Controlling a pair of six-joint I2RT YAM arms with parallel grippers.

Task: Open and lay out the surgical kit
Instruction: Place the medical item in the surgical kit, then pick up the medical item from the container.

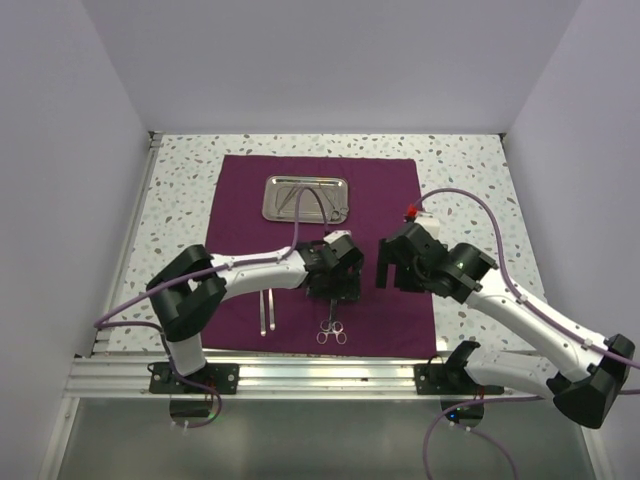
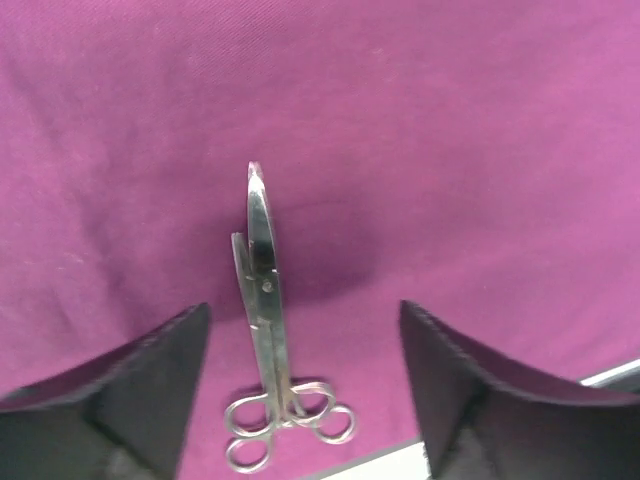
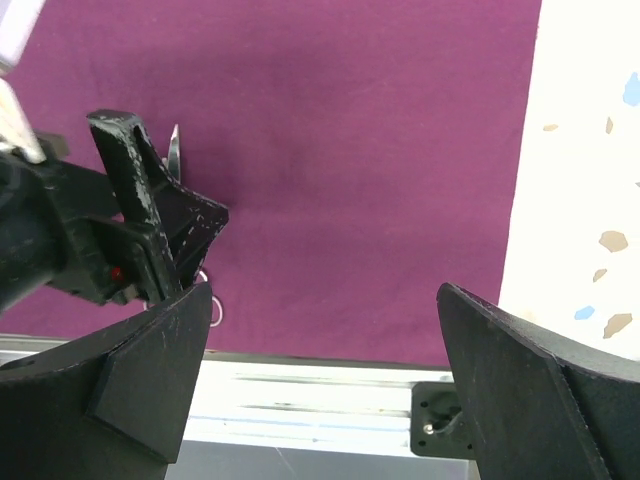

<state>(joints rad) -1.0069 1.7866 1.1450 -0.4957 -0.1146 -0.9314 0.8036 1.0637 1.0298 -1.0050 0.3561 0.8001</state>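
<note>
The surgical kit's dark purple cloth (image 1: pixel 390 200) lies spread flat on the table. Its steel tray (image 1: pixel 276 213) sits at the cloth's far middle with slim silver tools inside. Silver tweezers (image 1: pixel 266 311) lie near the cloth's front left. Scissors and forceps (image 2: pixel 265 300) lie together on the cloth, ring handles toward the front edge. My left gripper (image 2: pixel 305 305) hovers just above them, open, fingers on either side and touching nothing. My right gripper (image 3: pixel 325 290) hangs open and empty over the cloth's right part, close to the left gripper (image 3: pixel 150 220).
A speckled tabletop (image 1: pixel 470 170) surrounds the cloth. White walls (image 1: pixel 60 150) enclose left, back and right. An aluminium rail (image 1: pixel 300 375) runs along the near edge, just in front of the ring handles (image 1: pixel 332 332).
</note>
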